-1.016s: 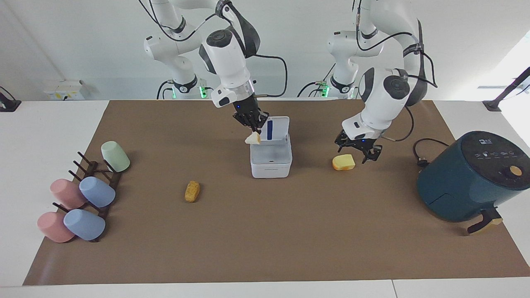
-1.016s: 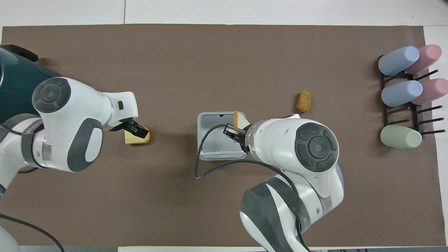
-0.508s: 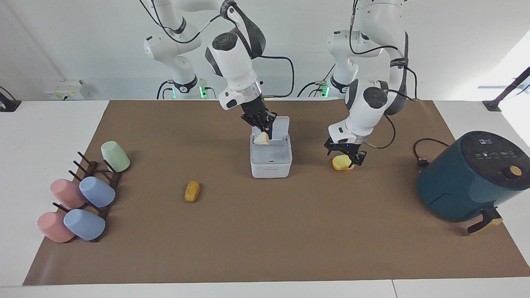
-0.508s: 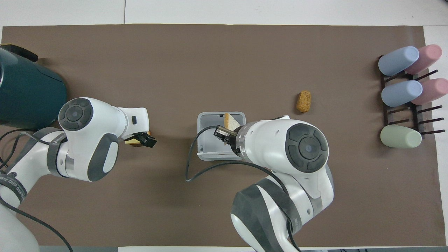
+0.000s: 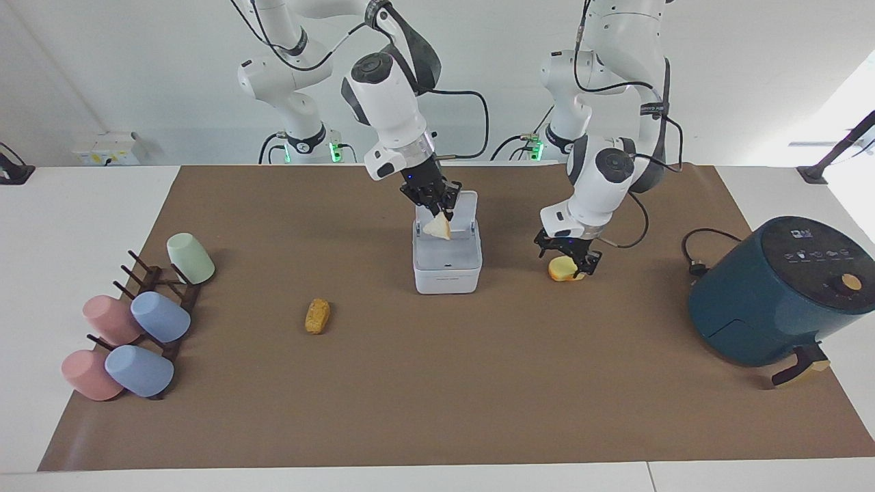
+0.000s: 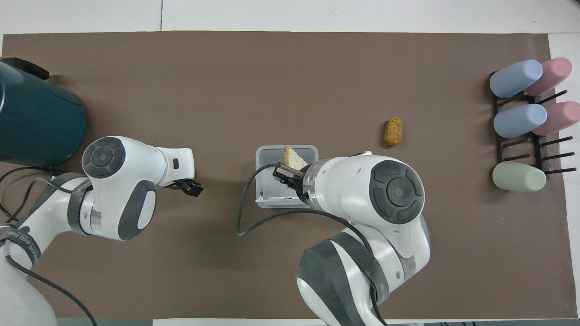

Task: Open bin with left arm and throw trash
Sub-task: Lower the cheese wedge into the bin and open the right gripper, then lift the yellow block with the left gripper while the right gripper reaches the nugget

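— White plastic, is that the bin? How does it look from your desk?

— Yes. Running across my facing view: pastel cups (image 5: 137, 328) lie on a dark rack at the right arm's end of the table, then the golden-brown nugget (image 5: 317, 316) sits alone on the brown mat (image 5: 437, 396). The bin (image 5: 448, 266) comes next, mid-mat, a small white square box with rounded corners. Its lid (image 5: 467, 207) stands tipped up on the side nearer the robots.

— And the right gripper?

— I see the right gripper (image 5: 437, 207) over the bin's open mouth, fingertips pinching the pale bread wedge (image 5: 436, 228), which hangs above the opening. A second ago that wedge hung over the bin's rim toward the right arm's end, so it has shifted inward.

— The other arm?

— The left gripper (image 5: 568, 262) is down at the yellow cheese chunk (image 5: 559, 272), which lies beside the bin toward the left arm's end. Its fingers are spread, one on either side of the chunk. A second ago it hovered higher, beside the chunk. The nugget and bin have not moved. Last comes the teal air fryer (image 5: 779, 301).
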`<state>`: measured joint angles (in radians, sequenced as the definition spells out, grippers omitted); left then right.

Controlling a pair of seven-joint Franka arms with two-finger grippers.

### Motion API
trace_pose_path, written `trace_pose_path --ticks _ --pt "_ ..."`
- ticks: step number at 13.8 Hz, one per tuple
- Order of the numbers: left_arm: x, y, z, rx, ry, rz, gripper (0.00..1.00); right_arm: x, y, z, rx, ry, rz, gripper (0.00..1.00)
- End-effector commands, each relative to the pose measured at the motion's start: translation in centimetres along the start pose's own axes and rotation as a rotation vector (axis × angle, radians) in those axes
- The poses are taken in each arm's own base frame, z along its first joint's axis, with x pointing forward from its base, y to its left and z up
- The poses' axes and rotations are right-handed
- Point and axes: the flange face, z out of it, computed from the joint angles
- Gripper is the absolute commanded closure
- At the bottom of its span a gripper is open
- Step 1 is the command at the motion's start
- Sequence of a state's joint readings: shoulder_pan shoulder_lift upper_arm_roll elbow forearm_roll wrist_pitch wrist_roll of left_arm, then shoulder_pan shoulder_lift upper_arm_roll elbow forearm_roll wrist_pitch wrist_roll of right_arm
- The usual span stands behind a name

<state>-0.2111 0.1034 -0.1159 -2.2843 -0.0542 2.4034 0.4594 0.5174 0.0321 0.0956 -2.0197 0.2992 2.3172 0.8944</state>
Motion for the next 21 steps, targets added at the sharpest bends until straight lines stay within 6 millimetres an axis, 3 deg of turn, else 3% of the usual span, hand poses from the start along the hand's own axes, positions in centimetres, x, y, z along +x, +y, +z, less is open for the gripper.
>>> trace_pose_path --ticks 1,2,6,9,12,14,15,17,18,19,21 --pt "-0.8 0.0 0.4 0.011 0.020 0.012 0.00 0.1 -0.2 -0.1 0.022 -0.007 0.003 0.04" --pt "-0.8 0.0 0.4 0.011 0.020 0.012 0.00 0.4 -0.2 -0.3 0.022 -0.003 -0.001 0.00" --pt "-0.9 -0.2 0.4 0.039 0.006 0.044 0.00 2.3 0.8 -0.7 0.009 0.011 -0.087 0.00" --pt "-0.8 -0.1 0.5 0.046 0.002 0.053 0.00 8.3 4.6 -1.8 -0.014 0.061 -0.170 0.00" --pt "-1.1 -0.7 1.2 0.057 -0.015 0.063 0.04 13.5 8.0 -0.2 -0.104 0.113 -0.272 0.00" --pt "-1.1 -0.8 1.8 0.057 -0.015 0.062 0.18 16.9 10.8 0.1 -0.142 0.156 -0.261 0.00" --pt "-1.1 -0.9 1.9 0.055 -0.018 0.061 0.32 18.1 11.7 0.8 -0.157 0.156 -0.260 0.00" --pt "-1.4 -1.5 1.8 0.057 -0.017 0.051 0.68 22.1 13.1 1.8 -0.202 0.162 -0.249 0.00" --pt "-1.4 -1.7 1.8 0.057 -0.016 0.050 0.89 23.2 13.2 2.8 -0.233 0.166 -0.271 0.00" --pt "-1.4 -1.8 1.8 0.058 -0.019 0.049 1.00 24.0 13.4 4.2 -0.278 0.179 -0.314 0.00" --pt "-1.6 -2.5 1.6 0.059 -0.017 0.032 1.00 24.8 13.6 5.5 -0.315 0.193 -0.352 0.00"
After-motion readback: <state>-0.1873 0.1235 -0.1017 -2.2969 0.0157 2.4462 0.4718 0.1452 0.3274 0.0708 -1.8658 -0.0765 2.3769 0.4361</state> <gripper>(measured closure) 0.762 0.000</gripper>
